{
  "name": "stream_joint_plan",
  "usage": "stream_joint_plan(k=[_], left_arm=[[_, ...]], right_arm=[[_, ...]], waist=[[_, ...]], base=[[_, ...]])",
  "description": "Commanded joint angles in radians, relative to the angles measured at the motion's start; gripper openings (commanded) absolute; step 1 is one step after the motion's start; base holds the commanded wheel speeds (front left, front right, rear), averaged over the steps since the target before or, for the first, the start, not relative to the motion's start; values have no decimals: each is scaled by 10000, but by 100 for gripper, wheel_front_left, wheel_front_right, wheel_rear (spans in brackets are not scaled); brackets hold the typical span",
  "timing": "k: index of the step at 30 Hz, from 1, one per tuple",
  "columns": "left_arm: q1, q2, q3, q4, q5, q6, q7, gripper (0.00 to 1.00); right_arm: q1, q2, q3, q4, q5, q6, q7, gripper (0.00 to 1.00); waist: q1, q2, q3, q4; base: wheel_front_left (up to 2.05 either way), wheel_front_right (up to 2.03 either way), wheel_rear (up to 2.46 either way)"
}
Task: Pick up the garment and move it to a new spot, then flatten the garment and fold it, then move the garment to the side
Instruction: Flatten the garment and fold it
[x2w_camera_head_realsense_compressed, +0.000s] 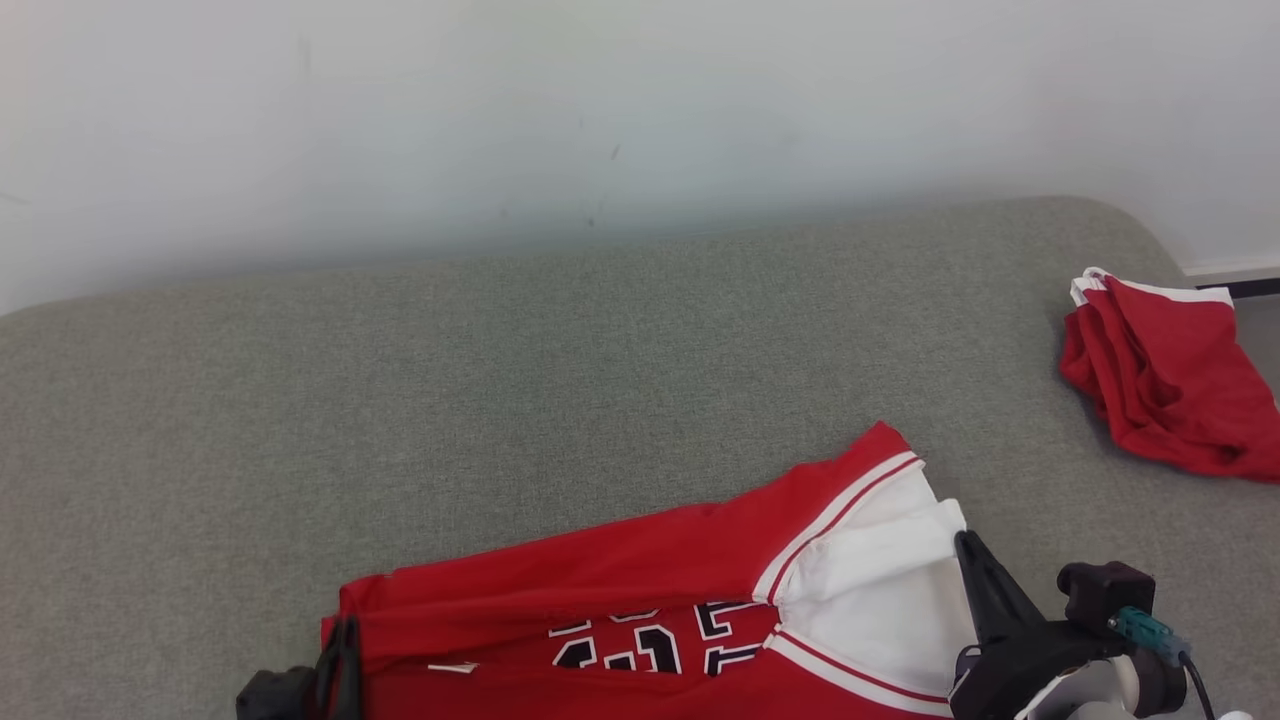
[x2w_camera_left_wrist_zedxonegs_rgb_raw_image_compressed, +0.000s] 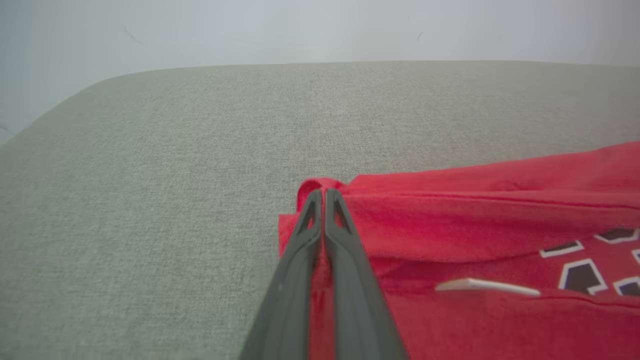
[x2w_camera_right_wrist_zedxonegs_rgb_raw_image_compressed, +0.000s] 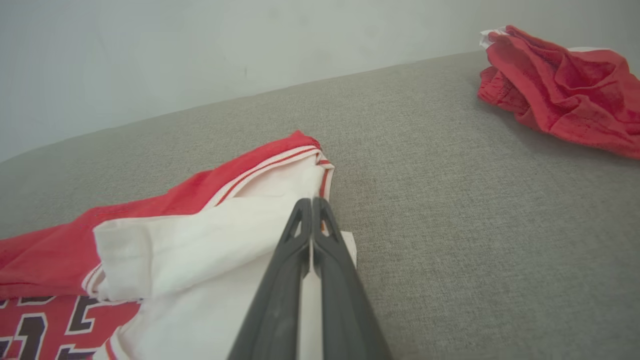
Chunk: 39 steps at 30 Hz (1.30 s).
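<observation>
- left fingers (x2w_camera_left_wrist_zedxonegs_rgb_raw_image_compressed: 345, 250) pressed together, pinching a red corner of the garment (x2w_camera_left_wrist_zedxonegs_rgb_raw_image_compressed: 450, 220)
- right fingers (x2w_camera_right_wrist_zedxonegs_rgb_raw_image_compressed: 280, 290) pressed together on its white part
- garment lies between both finger pairs on the grey fabric surface (x2w_camera_head_realsense_compressed: 400, 400)
- crumpled red cloth (x2w_camera_right_wrist_zedxonegs_rgb_raw_image_compressed: 560, 85) well beyond the right fingers, off to their right

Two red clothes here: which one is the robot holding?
The numbered jersey, pinched by the left gripper and right gripper. The crumpled red garment lies apart at the right, untouched.
</observation>
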Motion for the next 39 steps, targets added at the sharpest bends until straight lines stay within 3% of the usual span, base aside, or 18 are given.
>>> stream_joint_plan(k=[1, 3, 4, 5, 6, 16, 29, 39], left_arm=[[206, -41, 66, -128, 49, -16, -33, 0], [264, -59, 78, -232, 65, -19, -33, 2], [336, -78, 102, -373, 83, 3, -33, 44], [419, -90, 127, -552, 100, 49, -33, 86], [533, -103, 151, -747, 127, 92, -33, 100], [1747, -170, 481, -2828, 593, 508, -33, 100], [2179, -188, 245, -3313, 779, 684, -31, 100], [1757, -188, -187, -3205, 566, 735, -33, 100]], right_arm=[[125, 76, -49, -37, -101, -30, -39, 0], [147, 89, -81, -16, -119, -30, -39, 2], [171, 114, -116, 7, -112, -30, -39, 48], [188, 151, -185, -17, -93, -30, -39, 87], [205, 153, -237, -59, -137, -30, -39, 100], [458, 420, -921, -682, -778, -30, -38, 100], [543, 519, -1087, 36, -1320, -30, -38, 100], [-230, 462, -1109, 1427, -1248, -30, 12, 100]], waist=[[0, 0, 10, -11], [0, 0, 13, -8], [0, 0, 12, -3], [0, 0, 12, 2], [0, 0, 14, 9], [0, 0, -192, 115], [0, 0, -82, 392], [0, 0, 564, 789]], base=[[0, 0, 0], [0, 0, 0], [0, 0, 0], [0, 0, 0], [0, 0, 0], [0, 0, 0], [0, 0, 0], [0, 0, 0]])
